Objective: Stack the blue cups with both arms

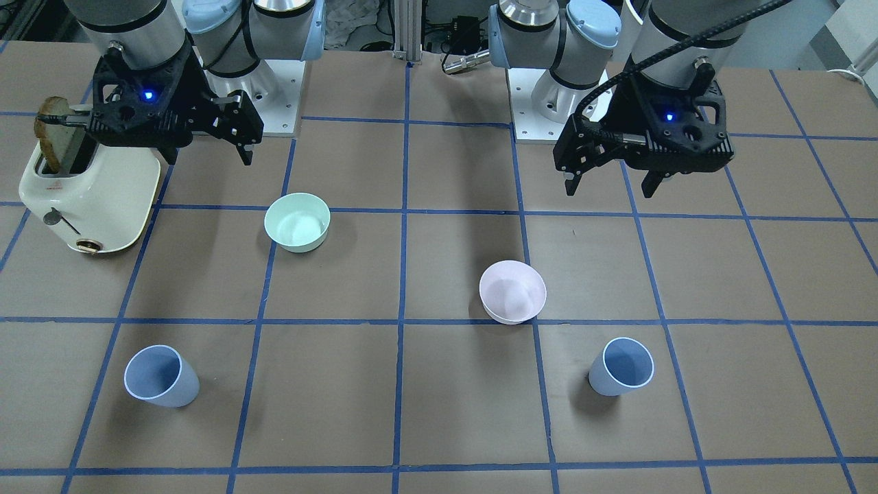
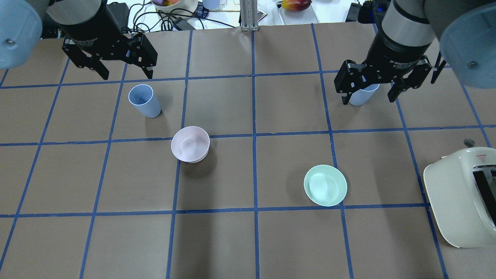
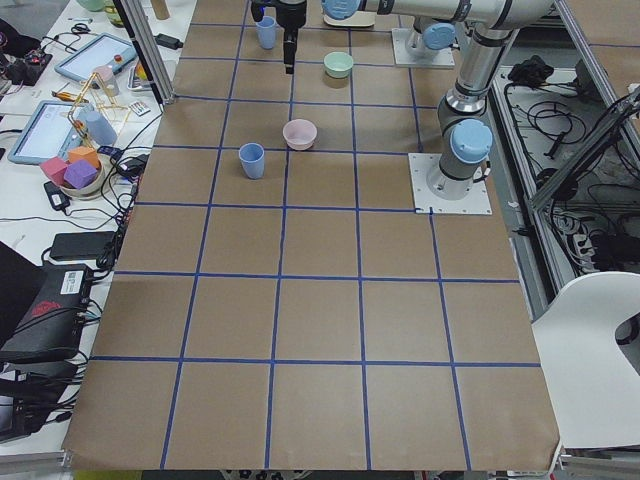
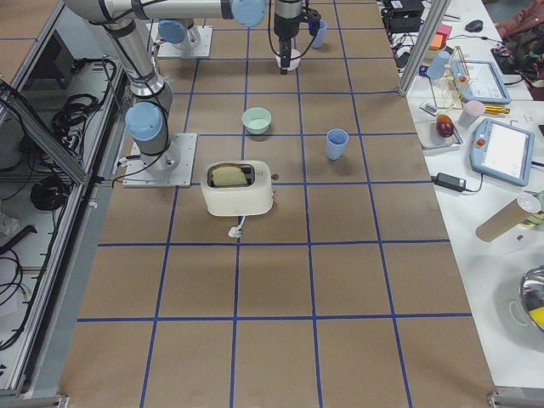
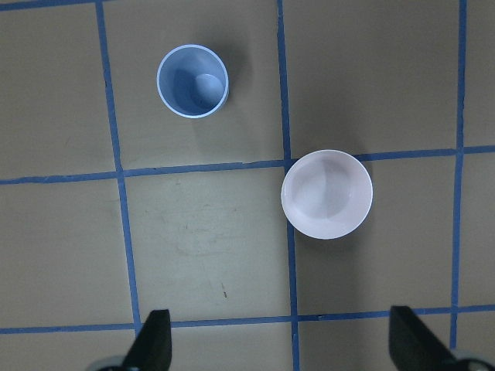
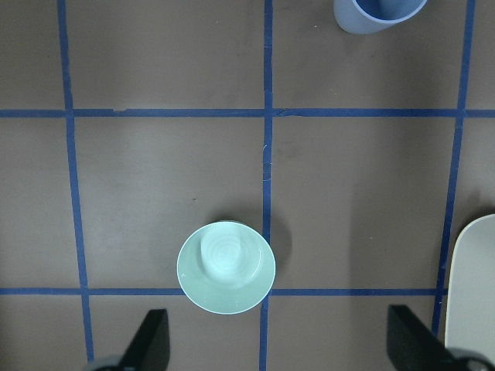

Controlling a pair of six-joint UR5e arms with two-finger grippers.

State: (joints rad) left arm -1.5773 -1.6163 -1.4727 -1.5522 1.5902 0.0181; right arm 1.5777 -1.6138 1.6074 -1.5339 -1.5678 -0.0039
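Two blue cups stand upright on the brown table. One cup (image 2: 144,100) (image 1: 621,367) is on my left side, next to the pink bowl; it also shows in the left wrist view (image 5: 192,81). The other cup (image 1: 161,376) is on my right side, partly hidden behind my right gripper in the overhead view (image 2: 358,100), and cut by the top edge of the right wrist view (image 6: 379,14). My left gripper (image 2: 126,73) (image 1: 610,185) hangs open and empty, high above the table. My right gripper (image 2: 368,97) (image 1: 206,156) is also open, empty and high.
A pale pink bowl (image 2: 190,144) (image 5: 326,193) sits left of centre. A mint-green bowl (image 2: 325,185) (image 6: 226,267) sits right of centre. A cream toaster (image 2: 461,197) (image 1: 89,199) holding a toast slice (image 1: 53,134) stands at my right edge. Blue tape lines grid the table.
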